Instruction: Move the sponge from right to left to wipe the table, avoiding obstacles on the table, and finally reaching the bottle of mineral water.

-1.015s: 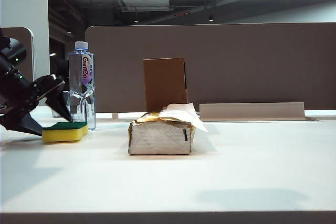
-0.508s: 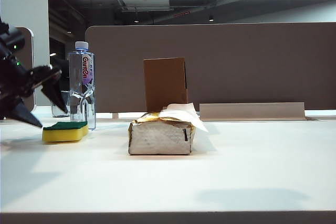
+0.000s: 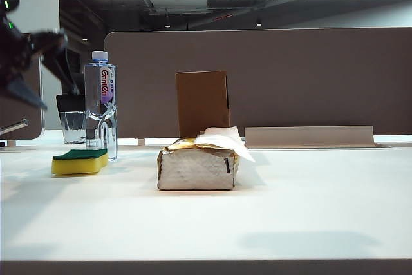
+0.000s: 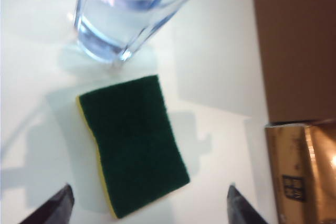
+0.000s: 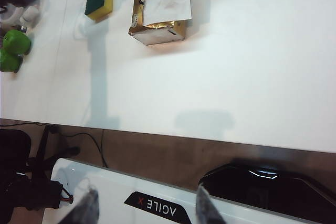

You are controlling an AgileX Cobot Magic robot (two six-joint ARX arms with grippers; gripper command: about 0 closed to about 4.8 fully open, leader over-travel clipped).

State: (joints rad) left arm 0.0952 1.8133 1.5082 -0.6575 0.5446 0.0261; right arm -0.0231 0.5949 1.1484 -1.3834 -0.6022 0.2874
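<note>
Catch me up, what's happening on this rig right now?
The sponge lies flat on the table next to the mineral water bottle, at the left end, past the tissue pack and cardboard box. The left claw is open and empty, up in the air left of the bottle and above the sponge. The right claw hangs off the table's front edge, open and holding nothing.
</note>
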